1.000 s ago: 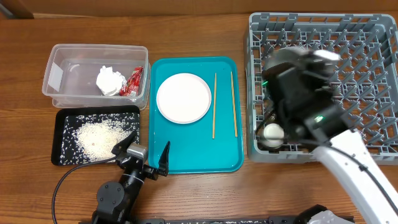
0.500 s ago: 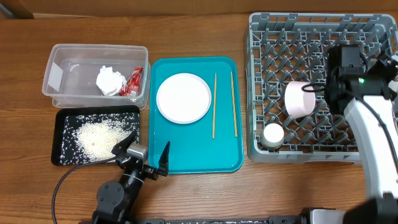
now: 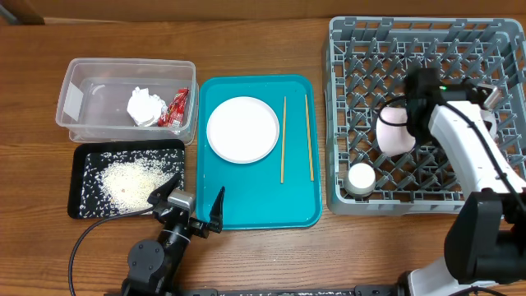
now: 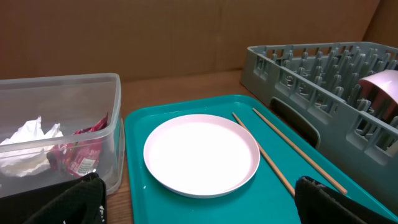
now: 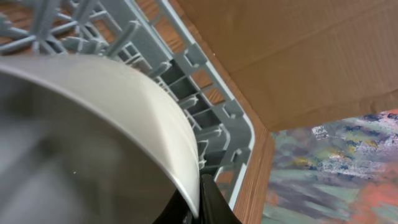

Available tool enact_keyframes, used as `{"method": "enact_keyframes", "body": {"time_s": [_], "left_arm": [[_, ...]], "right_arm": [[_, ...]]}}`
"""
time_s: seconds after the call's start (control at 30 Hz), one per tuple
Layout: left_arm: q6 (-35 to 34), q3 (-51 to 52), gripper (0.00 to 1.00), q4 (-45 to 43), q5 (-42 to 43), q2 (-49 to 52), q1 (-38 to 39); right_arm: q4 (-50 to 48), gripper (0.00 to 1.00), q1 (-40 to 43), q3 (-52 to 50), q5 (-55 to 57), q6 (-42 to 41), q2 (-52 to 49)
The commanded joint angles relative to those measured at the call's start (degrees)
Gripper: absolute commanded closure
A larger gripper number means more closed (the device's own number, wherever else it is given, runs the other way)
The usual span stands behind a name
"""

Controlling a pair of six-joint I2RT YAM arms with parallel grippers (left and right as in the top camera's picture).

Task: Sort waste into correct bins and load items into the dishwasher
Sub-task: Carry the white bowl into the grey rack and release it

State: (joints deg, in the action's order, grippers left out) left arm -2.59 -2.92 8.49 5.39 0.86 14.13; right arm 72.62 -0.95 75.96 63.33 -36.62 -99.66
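Over the dish rack (image 3: 427,49), the right tool (image 3: 409,112) clamps the rim of a pale bowl (image 3: 393,136) tipped on edge.

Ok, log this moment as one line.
right claw: shut on bowl in rack | left claw: open, empty | plate, chopsticks: on teal tray

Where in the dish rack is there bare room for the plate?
The dish rack stands bare along its back rows, between far wall and pale bowl. Its front left is crowded: a pink bowl stands there, white cup just in front.
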Motion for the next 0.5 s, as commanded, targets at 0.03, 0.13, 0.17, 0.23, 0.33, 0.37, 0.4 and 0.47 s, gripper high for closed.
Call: {"method": "enact_keyframes", "body": {"time_s": [0.03,0.13,0.17,0.23,0.33,0.37,0.4,0.47], "left_arm": [[0.3,0.7,0.00,-0.3,0.0,-0.6,-0.3],[0.3,0.7,0.00,-0.3,0.0,-0.6,-0.3],[0.3,0.7,0.00,-0.3,0.0,-0.6,-0.3],[0.3,0.7,0.00,-0.3,0.0,-0.6,-0.3],[0.3,0.7,0.00,-0.3,0.0,-0.6,-0.3],[0.3,0.7,0.00,-0.3,0.0,-0.6,-0.3],[0.3,0.7,0.00,-0.3,0.0,-0.6,-0.3],[0.3,0.7,0.00,-0.3,0.0,-0.6,-0.3]], "right_arm": [[0.6,0.96,-2.9,0.2,-2.0,-2.5,-1.0],[1.2,0.96,-4.2,0.2,-1.9,-2.5,-1.0],[1.2,0.96,-4.3,0.2,-1.9,-2.5,-1.1],[1.2,0.96,-4.2,0.2,-1.9,-2.8,-1.1],[0.1,0.96,-4.2,0.2,-1.1,-3.5,-1.1],[-0.3,0.96,-4.2,0.2,-0.4,-3.5,-1.1],[-0.7,0.96,-4.2,0.2,0.8,-3.5,-1.1],[-1.9,0.96,-4.2,0.2,5.2,-3.4,-1.1]]}}
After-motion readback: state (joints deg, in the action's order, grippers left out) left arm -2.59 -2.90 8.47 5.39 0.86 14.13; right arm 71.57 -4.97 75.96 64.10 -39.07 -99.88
